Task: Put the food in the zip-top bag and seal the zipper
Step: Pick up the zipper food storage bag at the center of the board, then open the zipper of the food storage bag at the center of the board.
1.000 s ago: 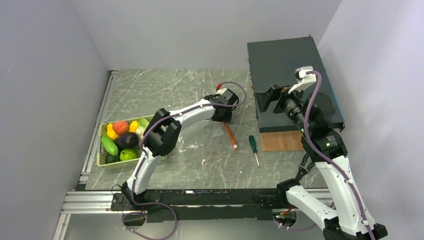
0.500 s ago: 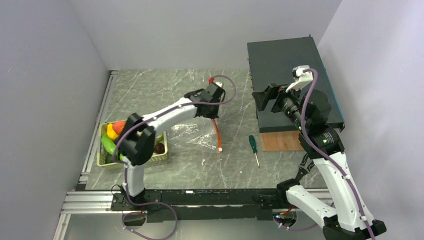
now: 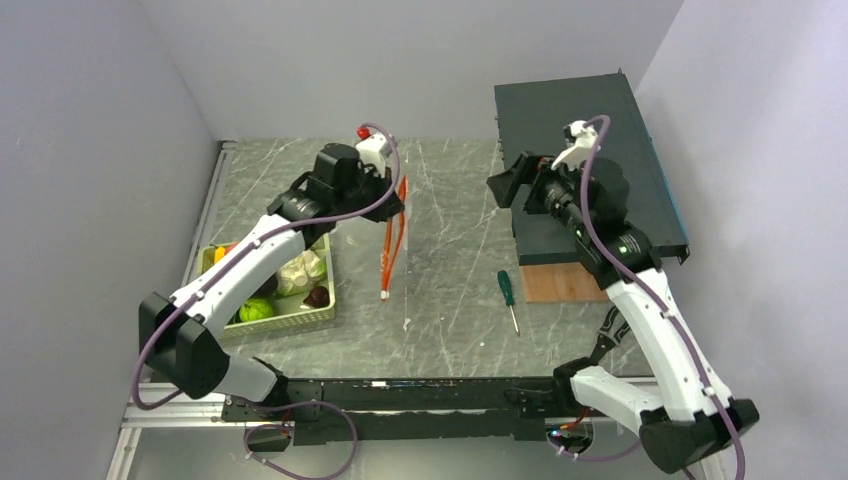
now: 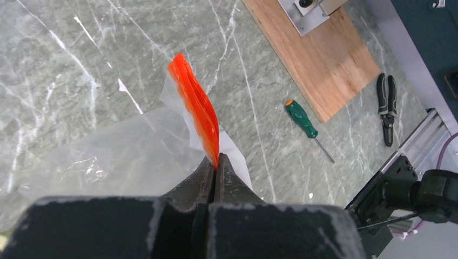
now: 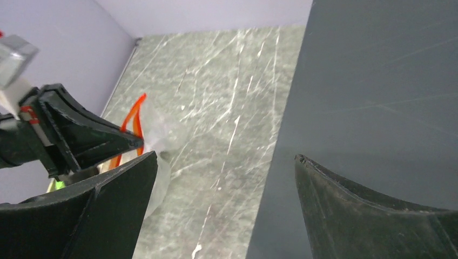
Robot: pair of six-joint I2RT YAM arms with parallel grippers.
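Observation:
The zip-top bag (image 3: 397,245) hangs clear and limp above the table, its mouth edge running downward. My left gripper (image 3: 398,193) is shut on the top end of the red-orange zipper (image 3: 388,250). In the left wrist view the closed fingertips (image 4: 209,174) pinch the zipper (image 4: 197,108), and the bag (image 4: 108,156) spreads out to the left. The food (image 3: 257,309) lies in the light green basket (image 3: 290,322) at the left. My right gripper (image 3: 505,185) is open to the right of the bag, holding nothing. From the right wrist I see the zipper (image 5: 132,116) past my left finger.
A green-handled screwdriver (image 3: 508,290) lies on the marble table right of the bag. A large dark box (image 3: 590,130) fills the back right, with a wooden board (image 3: 565,282) in front of it. Black pliers (image 4: 388,108) lie near the rail. Grey walls enclose the table.
The left arm has closed on the zipper, lifted the bag off the table and swung it back and to the left. The right gripper has shifted left toward the bag, still open.

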